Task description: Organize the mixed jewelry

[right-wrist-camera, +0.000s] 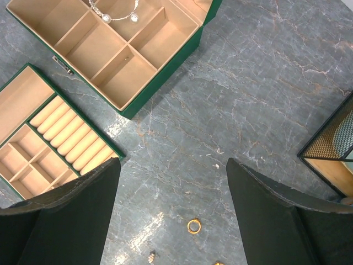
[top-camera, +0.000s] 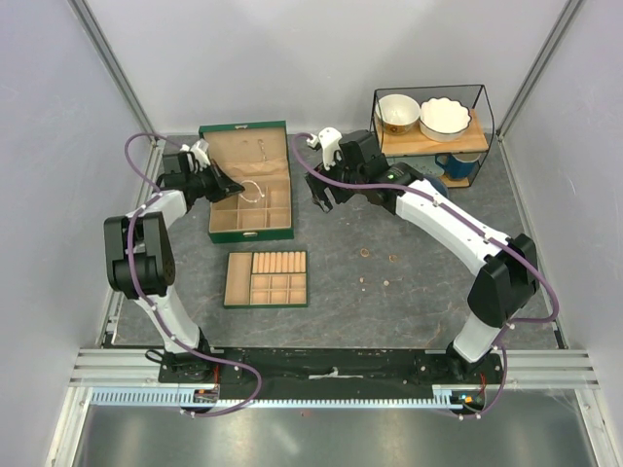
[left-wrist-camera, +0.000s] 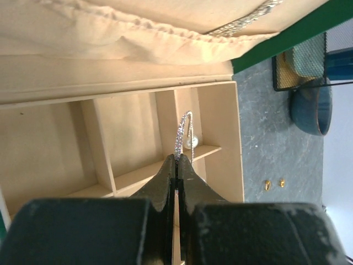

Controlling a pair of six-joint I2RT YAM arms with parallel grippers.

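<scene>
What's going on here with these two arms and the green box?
The robot is sorting jewelry. The left gripper is shut on a thin silvery bangle, holding it at a compartment of the open green box. The right gripper hangs open above the table, beside the green box. A few other tiny pieces lie loose on the table, not yet put away.

Silvery bangle [left-wrist-camera: 183, 135] upright over box [left-wrist-camera: 55, 154]; gold rings [right-wrist-camera: 193, 225] on table [right-wrist-camera: 248, 110].
</scene>
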